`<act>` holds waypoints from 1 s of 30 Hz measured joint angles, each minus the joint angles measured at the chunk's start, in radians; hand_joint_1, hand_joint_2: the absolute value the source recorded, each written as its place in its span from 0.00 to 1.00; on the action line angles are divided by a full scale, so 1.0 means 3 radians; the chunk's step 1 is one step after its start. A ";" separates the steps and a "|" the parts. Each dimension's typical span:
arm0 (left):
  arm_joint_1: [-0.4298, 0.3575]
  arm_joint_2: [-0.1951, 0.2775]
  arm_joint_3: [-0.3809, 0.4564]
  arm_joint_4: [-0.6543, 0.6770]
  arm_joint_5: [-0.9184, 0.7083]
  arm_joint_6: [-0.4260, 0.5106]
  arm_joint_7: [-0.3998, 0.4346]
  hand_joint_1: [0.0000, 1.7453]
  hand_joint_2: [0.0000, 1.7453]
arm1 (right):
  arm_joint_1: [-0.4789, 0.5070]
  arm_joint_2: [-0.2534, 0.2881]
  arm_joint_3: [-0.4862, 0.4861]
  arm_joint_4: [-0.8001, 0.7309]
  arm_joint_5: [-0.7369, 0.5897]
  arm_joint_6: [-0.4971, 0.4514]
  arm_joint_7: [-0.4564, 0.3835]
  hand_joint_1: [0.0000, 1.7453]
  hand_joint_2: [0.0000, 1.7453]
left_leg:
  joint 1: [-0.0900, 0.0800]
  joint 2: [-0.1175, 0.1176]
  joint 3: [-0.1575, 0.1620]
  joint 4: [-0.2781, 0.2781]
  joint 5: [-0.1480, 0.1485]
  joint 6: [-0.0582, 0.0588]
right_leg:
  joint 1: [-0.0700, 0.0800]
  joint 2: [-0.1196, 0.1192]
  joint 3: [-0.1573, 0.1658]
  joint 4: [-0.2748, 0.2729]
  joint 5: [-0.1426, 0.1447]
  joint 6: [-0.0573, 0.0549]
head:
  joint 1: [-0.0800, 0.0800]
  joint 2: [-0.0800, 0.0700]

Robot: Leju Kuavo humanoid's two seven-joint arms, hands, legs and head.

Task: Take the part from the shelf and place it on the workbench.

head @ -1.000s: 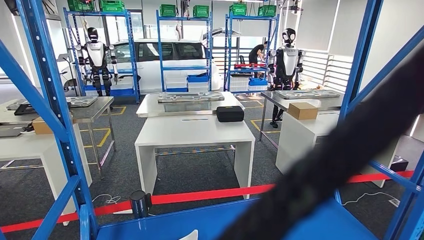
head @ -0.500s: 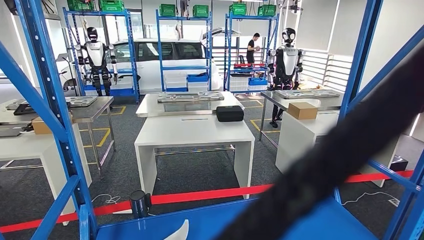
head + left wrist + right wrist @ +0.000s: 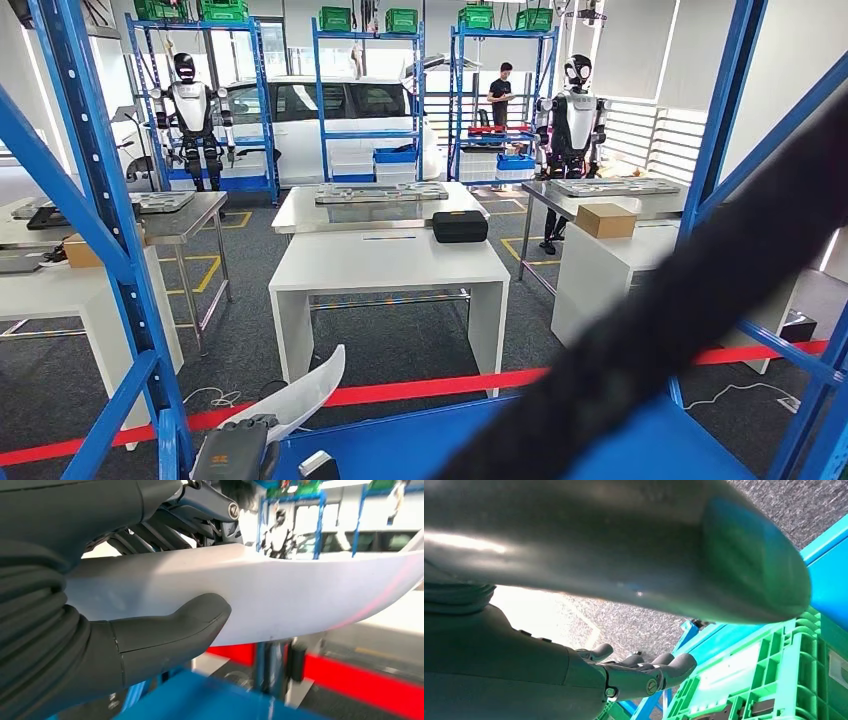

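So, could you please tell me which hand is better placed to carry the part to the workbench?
Left: the left hand already grips the white part, while the right hand hangs holding nothing beside a green crate.

A grey carpeted floor (image 3: 400,350) lies beneath a red barrier belt. White tables (image 3: 385,262) and steel benches (image 3: 380,208) stand in rows. Blue racks (image 3: 368,90) with green crates (image 3: 336,20) line the back, before a white car (image 3: 330,115). Daylight enters through shuttered windows (image 3: 635,130).

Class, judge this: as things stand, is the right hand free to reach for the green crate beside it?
Probably yes. The right hand holds nothing, fingers extended, and the green crate lies just beyond them with nothing visible between. The left hand already grips the white part.
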 joint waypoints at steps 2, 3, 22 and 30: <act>-0.0044 -0.0018 0.0004 -0.0017 -0.0002 0.0039 -0.0144 1.00 1.00 | -0.0001 0.0000 0.0000 0.0000 0.0007 -0.0003 -0.0003 0.00 0.00 | 0.0000 -0.0001 0.0000 0.0000 0.0000 0.0000 | 0.0000 0.0000 -0.0001 0.0000 0.0000 0.0000 | 0.0000 0.0000; -0.0055 -0.0038 0.0004 -0.0028 -0.0005 0.0059 -0.0241 1.00 1.00 | -0.0003 0.0000 0.0000 0.0000 0.0016 0.0000 -0.0003 0.00 0.00 | 0.0000 -0.0001 -0.0001 0.0000 0.0000 0.0000 | 0.0000 -0.0001 0.0000 0.0000 0.0000 0.0000 | 0.0000 0.0000; 0.0357 -0.0233 -0.1919 -0.0692 0.1483 0.0139 -0.0890 1.00 1.00 | -0.0037 0.0003 -0.0002 0.0001 0.0050 0.0004 -0.0070 0.00 0.00 | -0.0002 0.0002 -0.0001 0.0000 -0.0004 0.0003 | -0.0002 0.0001 -0.0004 -0.0001 -0.0002 0.0000 | -0.0001 0.0000; 0.0374 -0.0235 -0.2063 -0.0726 0.1552 0.0102 -0.0968 1.00 1.00 | -0.0024 0.0008 -0.0003 0.0000 0.0059 -0.0002 -0.0077 0.00 0.00 | -0.0021 0.0011 0.0023 -0.0043 0.0015 0.0087 | -0.0033 -0.0001 0.0003 0.0003 -0.0010 0.0055 | -0.0001 0.0000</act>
